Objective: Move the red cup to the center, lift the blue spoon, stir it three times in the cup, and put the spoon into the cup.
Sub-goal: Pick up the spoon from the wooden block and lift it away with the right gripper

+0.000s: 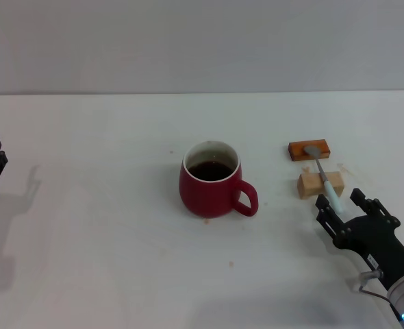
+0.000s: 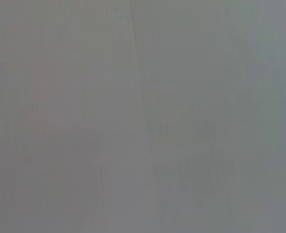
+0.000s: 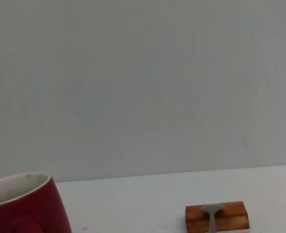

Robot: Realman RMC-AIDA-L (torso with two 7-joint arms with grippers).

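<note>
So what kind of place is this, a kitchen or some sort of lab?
Probably a lab test bench, not a kitchen: a bare white table against a plain wall, holding only a red cup of dark liquid and a blue spoon propped on two small blocks, with a robot's right gripper nearby.

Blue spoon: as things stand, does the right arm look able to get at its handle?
Probably yes. The right gripper sits open around the handle end of the blue spoon, which lies across the two blocks; nothing lies in the way. The red cup stands well aside.
</note>
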